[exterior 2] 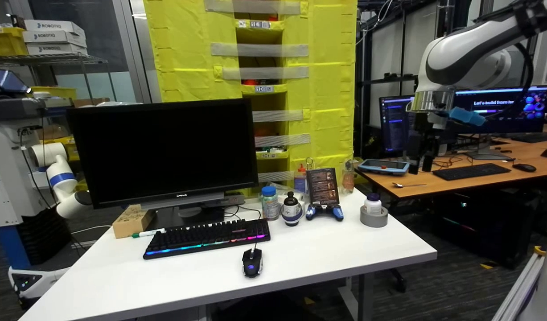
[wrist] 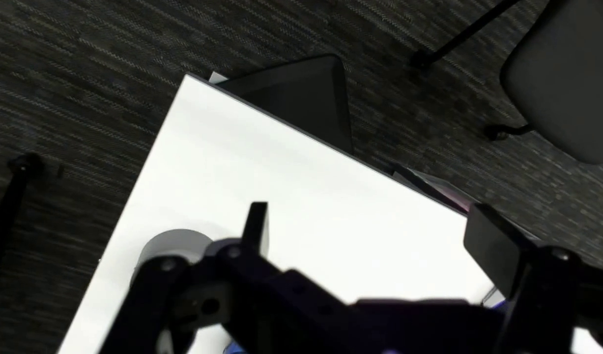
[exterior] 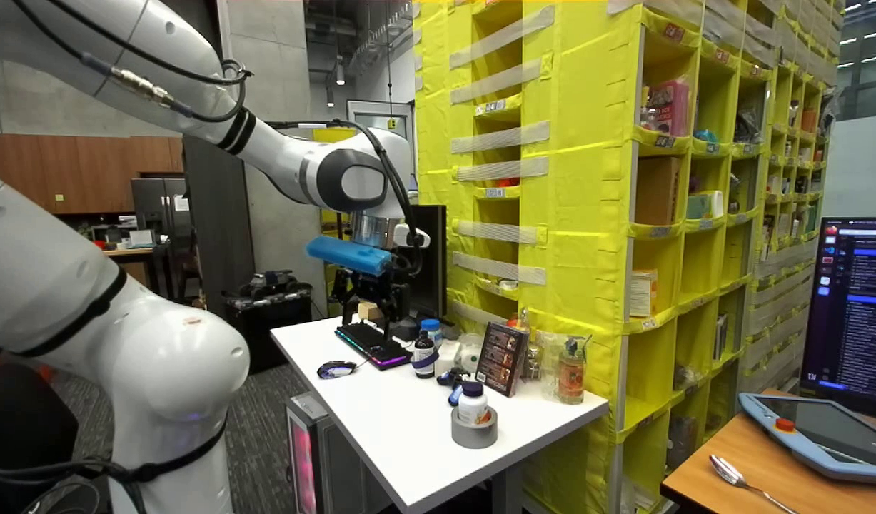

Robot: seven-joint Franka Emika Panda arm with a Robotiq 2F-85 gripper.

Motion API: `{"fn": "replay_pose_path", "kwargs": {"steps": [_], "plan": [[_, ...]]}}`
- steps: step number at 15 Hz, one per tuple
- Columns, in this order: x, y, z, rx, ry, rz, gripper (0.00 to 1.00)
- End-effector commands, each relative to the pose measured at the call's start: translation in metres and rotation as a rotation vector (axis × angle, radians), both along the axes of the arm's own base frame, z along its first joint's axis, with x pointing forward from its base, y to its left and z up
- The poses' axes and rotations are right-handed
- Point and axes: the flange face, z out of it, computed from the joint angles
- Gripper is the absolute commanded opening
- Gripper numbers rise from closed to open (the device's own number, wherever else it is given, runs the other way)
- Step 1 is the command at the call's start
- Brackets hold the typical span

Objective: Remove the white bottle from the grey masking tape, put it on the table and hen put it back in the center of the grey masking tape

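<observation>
The white bottle (exterior: 472,409) has a dark cap and stands upright in the hole of the grey masking tape (exterior: 474,435). Both also show in an exterior view, the bottle (exterior 2: 373,206) and the tape (exterior 2: 374,220). The tape lies near a corner of the white table (exterior: 402,428). In the wrist view, part of the tape (wrist: 176,242) shows at lower left; my gripper's parts hide the bottle. My gripper (wrist: 367,221) is open and empty, its two fingers wide apart. It hangs high above the table, apart from the bottle, in both exterior views (exterior: 366,325) (exterior 2: 421,168).
On the table are a keyboard (exterior: 373,345), a mouse (exterior: 336,369), a dark bottle (exterior: 424,355), a game controller (exterior 2: 324,212), a dark upright case (exterior: 502,358) and a monitor (exterior 2: 166,151). The case and controller stand close to the tape. A yellow shelf (exterior: 580,178) stands behind.
</observation>
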Motion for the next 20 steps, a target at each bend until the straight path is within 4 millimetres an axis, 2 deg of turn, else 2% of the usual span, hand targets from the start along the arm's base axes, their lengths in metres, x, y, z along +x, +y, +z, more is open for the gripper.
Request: {"fn": "replay_pose_path", "kwargs": {"steps": [1, 4, 7, 9, 13, 14, 15, 17, 20], "plan": [[0.029, 0.041, 0.015, -0.032, 0.032, 0.022, 1.00], [0.062, 0.093, 0.025, -0.080, 0.054, 0.046, 1.00], [0.096, 0.125, 0.036, -0.136, 0.066, 0.040, 1.00], [0.120, 0.130, 0.043, -0.152, 0.081, 0.018, 1.00], [0.158, 0.121, 0.058, -0.156, 0.095, -0.013, 1.00], [0.162, 0.119, 0.061, -0.163, 0.096, -0.006, 1.00], [0.149, 0.123, 0.053, -0.141, 0.074, 0.003, 1.00], [0.159, 0.119, 0.056, -0.146, 0.083, -0.001, 1.00], [0.161, 0.119, 0.056, -0.146, 0.086, 0.000, 1.00]]}}
